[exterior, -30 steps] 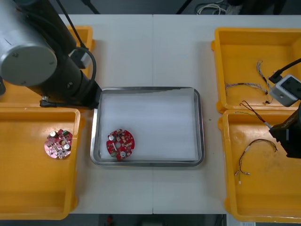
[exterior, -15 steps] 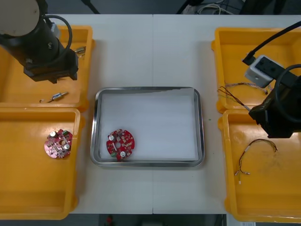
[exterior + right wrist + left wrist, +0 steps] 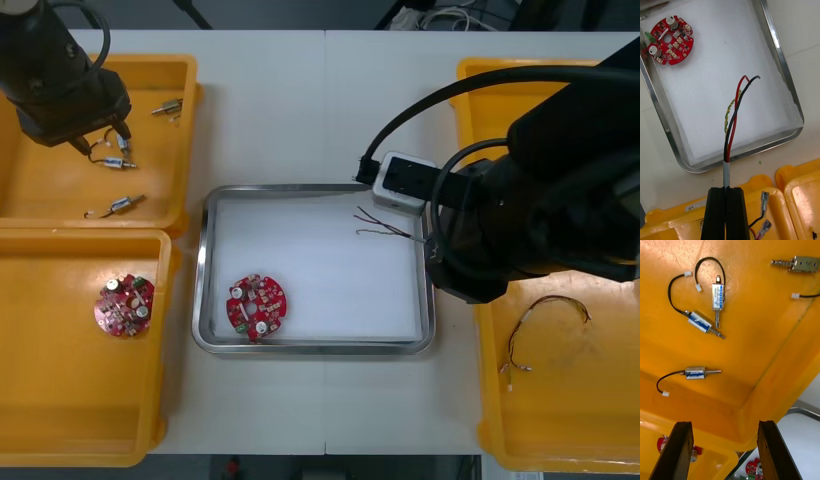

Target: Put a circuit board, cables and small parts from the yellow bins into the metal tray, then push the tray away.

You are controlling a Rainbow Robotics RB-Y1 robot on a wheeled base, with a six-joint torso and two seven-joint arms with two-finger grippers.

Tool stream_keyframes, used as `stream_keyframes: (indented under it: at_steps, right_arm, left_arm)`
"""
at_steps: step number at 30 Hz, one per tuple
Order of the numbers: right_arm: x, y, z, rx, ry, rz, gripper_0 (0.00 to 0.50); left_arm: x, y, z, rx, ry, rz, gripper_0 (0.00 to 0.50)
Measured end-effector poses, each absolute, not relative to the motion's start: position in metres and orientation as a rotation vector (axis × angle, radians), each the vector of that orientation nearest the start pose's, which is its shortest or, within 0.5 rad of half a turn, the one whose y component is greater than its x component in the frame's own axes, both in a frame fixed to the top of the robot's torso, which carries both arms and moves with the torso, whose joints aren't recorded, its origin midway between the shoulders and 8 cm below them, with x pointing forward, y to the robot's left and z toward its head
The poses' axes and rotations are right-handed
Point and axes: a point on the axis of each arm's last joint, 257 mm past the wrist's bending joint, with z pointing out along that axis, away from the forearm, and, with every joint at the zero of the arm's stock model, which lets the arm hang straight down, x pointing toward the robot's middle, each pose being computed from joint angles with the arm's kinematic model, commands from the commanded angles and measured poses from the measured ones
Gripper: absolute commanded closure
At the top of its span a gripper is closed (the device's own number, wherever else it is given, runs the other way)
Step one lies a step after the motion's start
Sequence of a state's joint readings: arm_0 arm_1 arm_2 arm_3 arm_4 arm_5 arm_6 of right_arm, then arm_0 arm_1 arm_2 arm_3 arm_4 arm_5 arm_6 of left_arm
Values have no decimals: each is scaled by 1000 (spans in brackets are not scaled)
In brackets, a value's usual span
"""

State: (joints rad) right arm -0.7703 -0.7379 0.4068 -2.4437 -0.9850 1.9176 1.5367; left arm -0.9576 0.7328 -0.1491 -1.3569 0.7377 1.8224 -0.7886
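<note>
The right jaws are clamped on the grey end of a cable (image 3: 733, 112) with red, black and twisted yellow wires. The cable sticks out past the jaws, over the white inside of the metal tray (image 3: 783, 67). A red circuit board (image 3: 668, 39) lies in the tray, well beyond the wire tips. The left jaws stand apart above a yellow bin (image 3: 767, 352). Small metal parts (image 3: 696, 372) lie on its floor, just past the jaws.
</note>
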Motion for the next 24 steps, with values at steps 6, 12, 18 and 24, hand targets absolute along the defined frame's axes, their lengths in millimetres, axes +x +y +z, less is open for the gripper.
stream_keyframes:
  at_steps: [6,12,18,24]
  right_arm:
    - [364,-86,-130,-1624,2063,-210,500]
    - [376,-63,-161,-1792,1935,-266,500]
    - [389,-35,-196,-1796,1911,-247,500]
    - [388,-35,-250,-1876,1918,-294,500]
  left_arm:
    - [553,322,-115,-757,2636,-127,0]
    - [572,341,-126,-832,2575,-142,0]
    - [591,369,-143,-923,2499,-149,0]
    - [600,388,-159,-992,2453,-160,0]
